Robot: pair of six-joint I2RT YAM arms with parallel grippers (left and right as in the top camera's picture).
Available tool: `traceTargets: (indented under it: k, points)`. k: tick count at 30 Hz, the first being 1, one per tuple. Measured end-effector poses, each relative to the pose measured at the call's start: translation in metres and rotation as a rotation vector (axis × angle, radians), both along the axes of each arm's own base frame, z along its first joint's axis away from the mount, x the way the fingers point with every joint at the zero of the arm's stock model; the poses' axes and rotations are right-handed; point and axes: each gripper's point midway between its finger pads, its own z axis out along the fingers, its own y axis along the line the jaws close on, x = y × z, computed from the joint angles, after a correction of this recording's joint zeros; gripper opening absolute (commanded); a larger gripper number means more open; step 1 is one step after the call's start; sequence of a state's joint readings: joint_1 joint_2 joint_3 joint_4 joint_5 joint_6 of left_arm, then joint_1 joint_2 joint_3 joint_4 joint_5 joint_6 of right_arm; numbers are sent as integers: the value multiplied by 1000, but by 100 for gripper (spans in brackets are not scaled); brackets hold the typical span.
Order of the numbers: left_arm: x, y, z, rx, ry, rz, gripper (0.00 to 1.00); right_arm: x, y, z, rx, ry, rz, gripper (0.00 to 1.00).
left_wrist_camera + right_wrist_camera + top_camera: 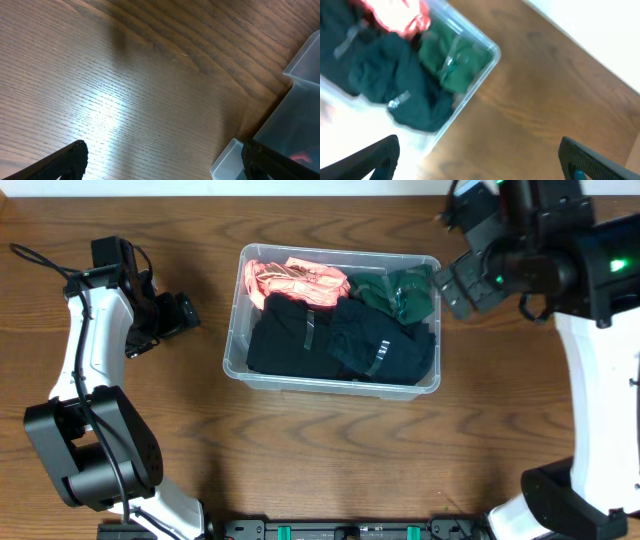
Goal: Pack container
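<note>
The container (pixel 330 387) sits mid-surface, nearer the far edge, full of clothes. The left end effector (pixel 185 315) and right end effector (pixel 450 282) both gape wide, empty. The green garment (pixel 395 292) bulges at the container's far-right corner, so a careless push there could spill it over the rim.

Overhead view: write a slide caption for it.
Clear container holding a coral garment, black clothes and a green garment on a wooden table.
</note>
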State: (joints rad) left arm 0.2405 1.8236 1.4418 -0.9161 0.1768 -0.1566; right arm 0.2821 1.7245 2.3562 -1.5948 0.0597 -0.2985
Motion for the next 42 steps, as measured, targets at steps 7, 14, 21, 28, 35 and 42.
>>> traceTargets:
  k: [7,14,21,28,35,42]
  points:
    - [0,0,0,1,0,0,98,8,-21,50,182,-336,-25,99]
    - [0,0,0,0,0,0,98,-22,-50,42,267,-653,-30,99]
    - [0,0,0,1,1,0,98,-57,-68,-73,262,-717,-65,99]
    - [0,0,0,-1,0,0,98,-83,-64,-159,267,-815,-38,99]
    - [0,0,0,0,1,0,98,-96,-63,-206,281,-813,-47,99]
    - [0,0,0,0,1,0,98,-99,-68,-202,308,-830,-100,99]
